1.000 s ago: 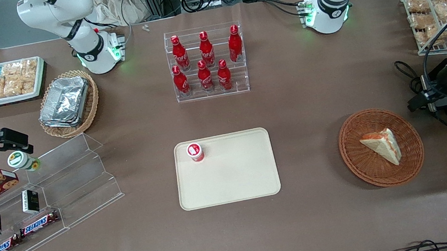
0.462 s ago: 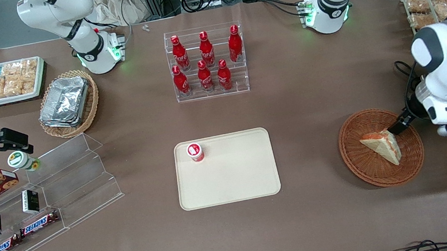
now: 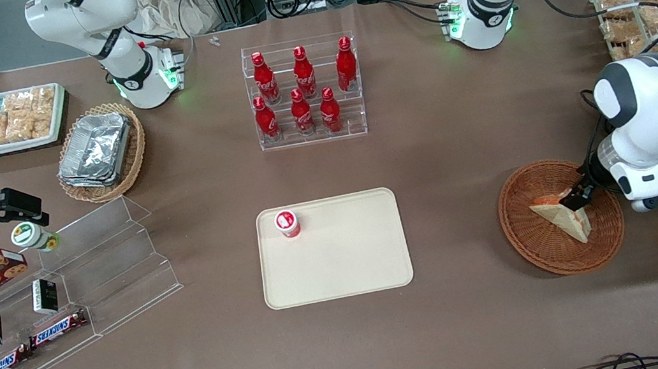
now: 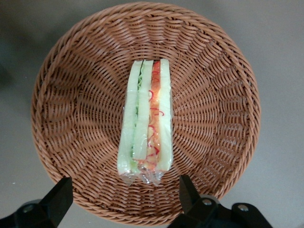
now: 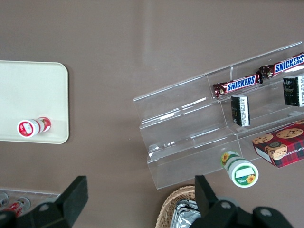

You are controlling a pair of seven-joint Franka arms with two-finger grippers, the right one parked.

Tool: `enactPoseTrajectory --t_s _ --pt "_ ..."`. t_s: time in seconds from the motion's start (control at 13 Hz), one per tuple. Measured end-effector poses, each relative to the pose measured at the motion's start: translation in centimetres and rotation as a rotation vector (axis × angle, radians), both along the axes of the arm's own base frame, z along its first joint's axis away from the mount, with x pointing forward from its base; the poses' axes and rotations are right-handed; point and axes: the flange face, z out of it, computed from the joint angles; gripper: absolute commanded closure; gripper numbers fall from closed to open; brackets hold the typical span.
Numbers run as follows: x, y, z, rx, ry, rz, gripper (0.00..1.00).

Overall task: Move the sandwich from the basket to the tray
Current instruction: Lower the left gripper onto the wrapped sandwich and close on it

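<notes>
Above the basket [image 3: 543,244], the open end effector [image 4: 124,199] straddles the sandwich [image 4: 145,128]; 1 red-capped jar [image 3: 287,223] occupies the tray [image 3: 346,259].

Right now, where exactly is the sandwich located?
The sandwich lies in the round wicker basket toward the working arm's end of the table, apart from the tray. The open gripper hovers just above it.

We see the gripper [image 3: 577,197] low over the sandwich [image 3: 561,215] in the basket [image 3: 560,217], at the working arm's end of the table. The tray [image 3: 333,247] lies well apart toward the middle, with a small red-capped bottle [image 3: 287,223] standing at one of its corners.
</notes>
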Motion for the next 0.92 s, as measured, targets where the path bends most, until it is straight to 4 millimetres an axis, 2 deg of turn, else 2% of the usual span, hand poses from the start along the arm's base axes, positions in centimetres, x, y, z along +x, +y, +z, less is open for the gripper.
enactPoseTrajectory --t_s 0.69,0.77,0.92 --pt "0.8 0.1 -3.9 -0.004 -0.012 0.035 0.0" --pt "0.8 0.1 -4.5 -0.004 -0.01 0.035 0.15" --pt "0.9 0.1 -5.7 -0.004 -0.011 0.036 1.0"
